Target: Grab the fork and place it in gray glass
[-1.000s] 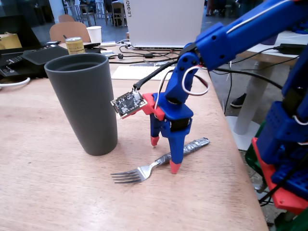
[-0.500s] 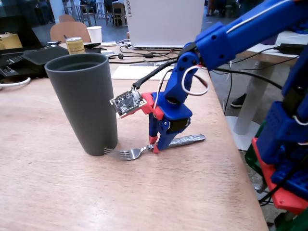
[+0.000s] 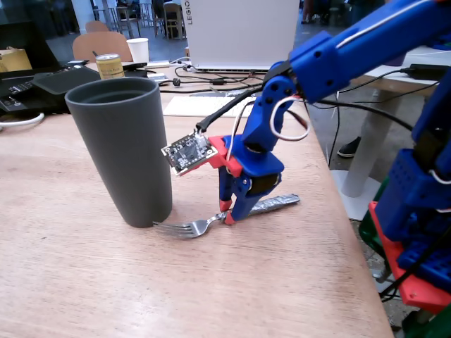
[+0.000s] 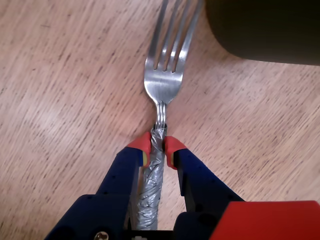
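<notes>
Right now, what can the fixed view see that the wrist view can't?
Only the fixed view shows the whole gray glass standing upright, the blue arm, a yellow can and a white cup behind. Only the wrist view shows the red fingertips pinching the taped handle up close. Both show the fork lying on the wooden table, the gripper shut on it, tines near the glass.

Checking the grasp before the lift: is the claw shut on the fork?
Shut on it. In the wrist view the claw has both red tips pressed against the fork at its taped neck; the fork lies flat.
</notes>
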